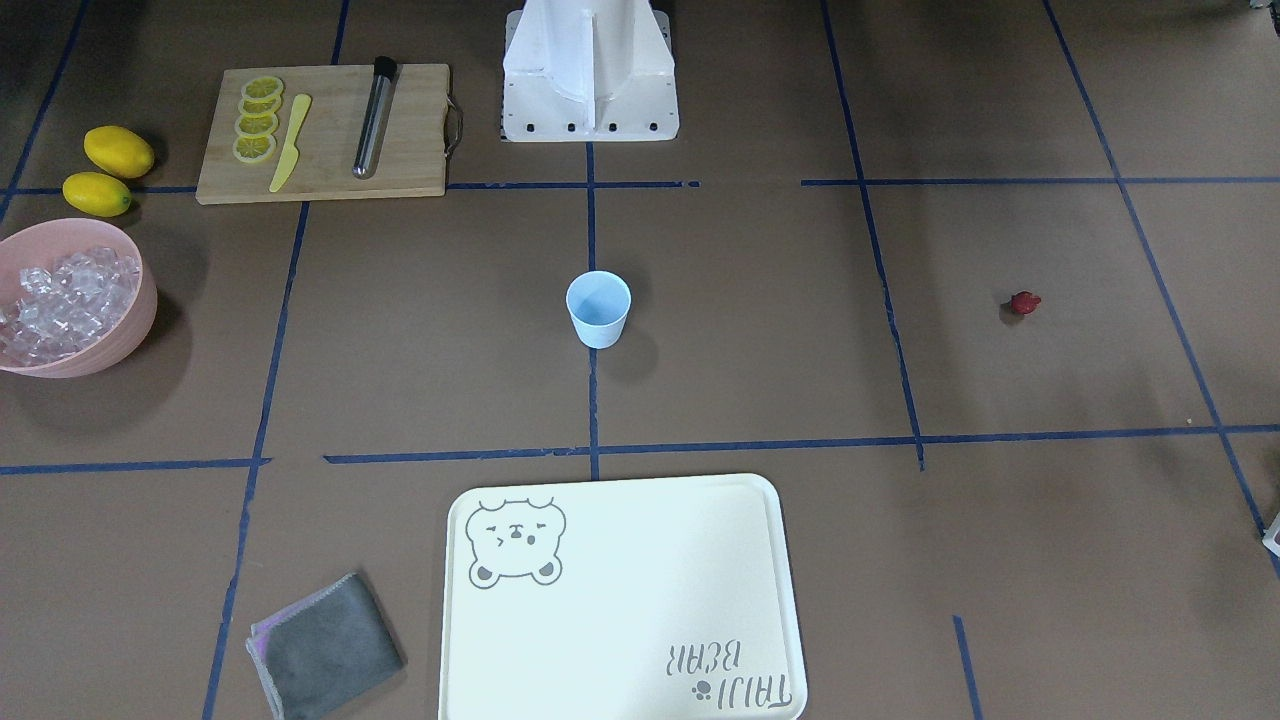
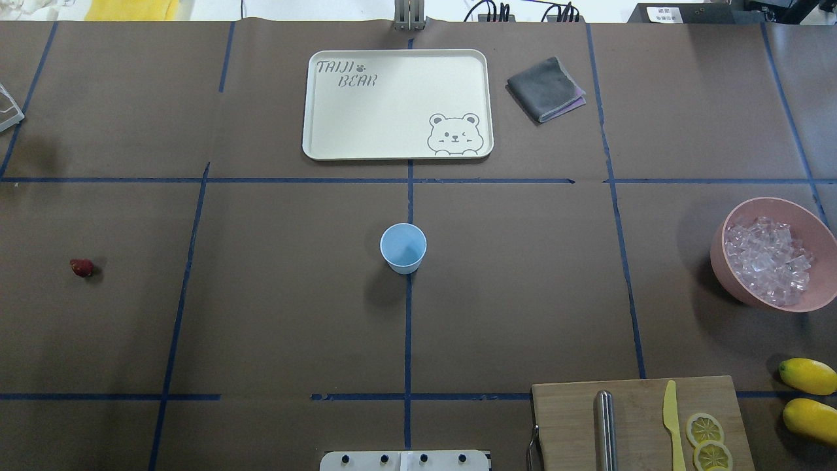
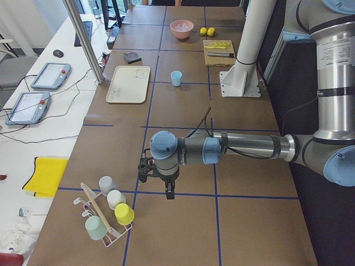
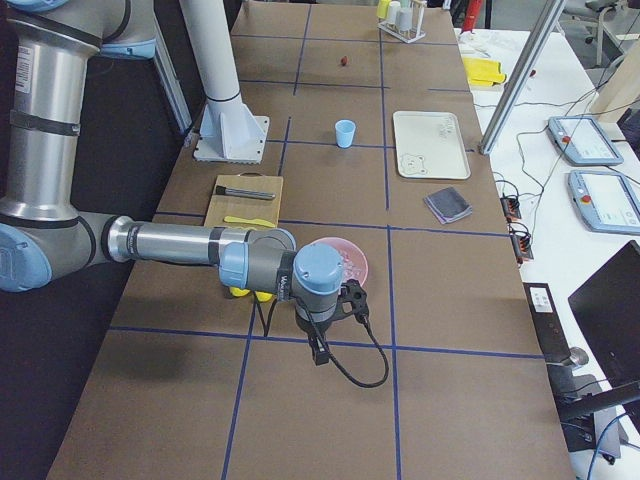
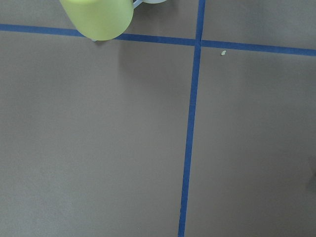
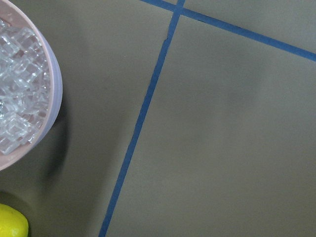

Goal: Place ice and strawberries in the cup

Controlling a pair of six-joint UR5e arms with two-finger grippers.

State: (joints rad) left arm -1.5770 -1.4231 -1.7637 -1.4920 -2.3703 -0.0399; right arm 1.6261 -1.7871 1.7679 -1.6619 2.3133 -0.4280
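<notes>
I see the pale-blue cup (image 2: 403, 247) upright mid-tabletop. The strawberry (image 2: 82, 267) lies alone far to the robot's left, and the ice (image 2: 768, 260) is heaped in the pink bowl (image 2: 732, 278) on the right. The left gripper (image 3: 168, 193) and right gripper (image 4: 320, 355) hang over the tabletop's ends (side views only, so I cannot tell their opening).

Matt plastic cup (image 1: 598, 312), glassy ice (image 1: 65, 295), wooden cutting board (image 1: 410, 130), soft grey cloth (image 1: 325, 648)

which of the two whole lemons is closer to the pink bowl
The lemon farther from the robot's base; only a short gap separates it from the pink bowl, while the other lemon lies beyond it.
</notes>
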